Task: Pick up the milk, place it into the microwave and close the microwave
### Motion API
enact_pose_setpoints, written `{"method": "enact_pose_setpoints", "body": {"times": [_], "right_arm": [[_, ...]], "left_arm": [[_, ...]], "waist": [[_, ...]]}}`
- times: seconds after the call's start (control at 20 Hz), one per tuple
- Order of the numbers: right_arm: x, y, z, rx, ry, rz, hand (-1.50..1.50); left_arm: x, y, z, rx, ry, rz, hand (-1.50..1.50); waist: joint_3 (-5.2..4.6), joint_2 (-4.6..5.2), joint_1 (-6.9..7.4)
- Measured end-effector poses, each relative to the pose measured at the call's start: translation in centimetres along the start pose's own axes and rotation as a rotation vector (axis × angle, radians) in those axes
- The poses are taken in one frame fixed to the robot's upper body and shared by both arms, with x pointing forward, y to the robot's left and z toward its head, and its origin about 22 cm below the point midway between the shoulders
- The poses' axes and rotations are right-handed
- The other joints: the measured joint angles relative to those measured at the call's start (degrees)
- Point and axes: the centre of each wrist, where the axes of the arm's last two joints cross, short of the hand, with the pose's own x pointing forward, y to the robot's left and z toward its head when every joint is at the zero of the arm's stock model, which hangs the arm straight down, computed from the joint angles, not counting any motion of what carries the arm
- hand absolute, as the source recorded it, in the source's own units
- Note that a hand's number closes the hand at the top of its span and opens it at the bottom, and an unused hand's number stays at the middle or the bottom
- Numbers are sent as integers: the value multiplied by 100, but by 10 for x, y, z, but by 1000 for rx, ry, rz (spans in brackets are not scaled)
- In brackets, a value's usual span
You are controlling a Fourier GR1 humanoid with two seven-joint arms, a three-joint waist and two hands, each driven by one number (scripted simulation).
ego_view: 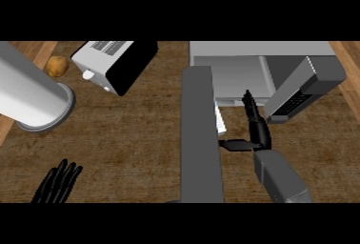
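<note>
Head view: right hand point(256, 125) fingers straight, empty, beside open microwave door point(202, 133); potato point(57, 66), toaster point(112, 64) far left.

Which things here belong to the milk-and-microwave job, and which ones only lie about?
Job: milk, microwave, its open door, right hand.
Lying about: toaster, potato, white cylinder; left hand rests lower left.

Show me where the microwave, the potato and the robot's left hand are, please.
microwave point(239, 78): head view, on the pale inner floor of its open cavity.
potato point(57, 66): head view, on the middle of its brown skin.
left hand point(60, 183): head view, on its straight black fingers.
</note>
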Motion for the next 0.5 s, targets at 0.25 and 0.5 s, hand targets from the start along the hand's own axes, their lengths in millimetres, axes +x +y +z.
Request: {"method": "enact_pose_setpoints", "body": {"times": [0.25, 0.5], "right_arm": [[-4, -11, 30, 5, -11, -26, -150], [-1, -33, 62, -29, -27, -93, 150]], "left_arm": [[-3, -14, -12, -89, 27, -15, 150], [-4, -28, -37, -149, 35, -47, 150]], "waist": [[-6, -25, -76], [-7, -22, -108]]}}
